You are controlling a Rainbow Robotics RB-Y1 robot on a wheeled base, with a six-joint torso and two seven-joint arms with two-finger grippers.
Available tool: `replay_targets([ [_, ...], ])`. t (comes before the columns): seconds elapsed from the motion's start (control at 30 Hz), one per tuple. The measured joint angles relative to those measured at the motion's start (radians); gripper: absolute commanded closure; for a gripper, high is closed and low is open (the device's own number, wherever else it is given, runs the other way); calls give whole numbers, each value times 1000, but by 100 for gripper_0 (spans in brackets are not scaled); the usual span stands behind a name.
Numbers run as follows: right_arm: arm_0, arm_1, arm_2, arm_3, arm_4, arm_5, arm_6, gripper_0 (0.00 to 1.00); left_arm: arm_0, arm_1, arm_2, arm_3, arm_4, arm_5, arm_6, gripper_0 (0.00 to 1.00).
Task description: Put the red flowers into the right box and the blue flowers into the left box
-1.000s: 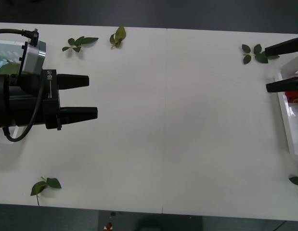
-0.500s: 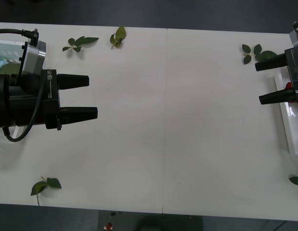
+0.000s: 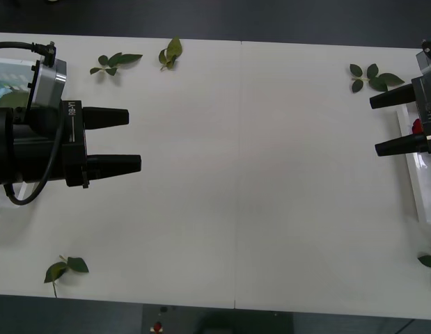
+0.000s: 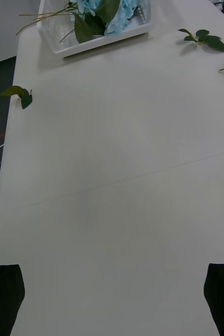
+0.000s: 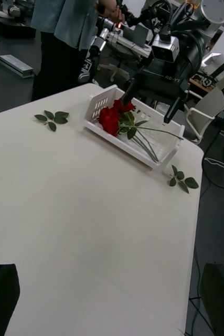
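Observation:
The red flowers lie bunched in the right box, heads at one end and stems along it. One red head shows in the right box at the table's right edge. The blue flowers fill the left box, whose corner appears at the far left. My right gripper hovers open and empty with its fingertips just past the right box's inner rim, and is also seen over the box in the left wrist view. My left gripper hangs open and empty over the table's left part.
Loose green leaf sprigs lie on the white table: two at the far left edge, one far right, one near left and one near right. Bare tabletop lies between the two grippers.
My right gripper has come further in from the right edge, shifting left and a little toward the near side. The left gripper has stayed where it was.

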Motion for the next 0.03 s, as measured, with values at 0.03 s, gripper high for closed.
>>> replay_targets([
  [0.03, 0, 0, 0, 0, 0, 0, 0, 0, 0, 0, 0, 0, 0, 0, 0, 0],
])
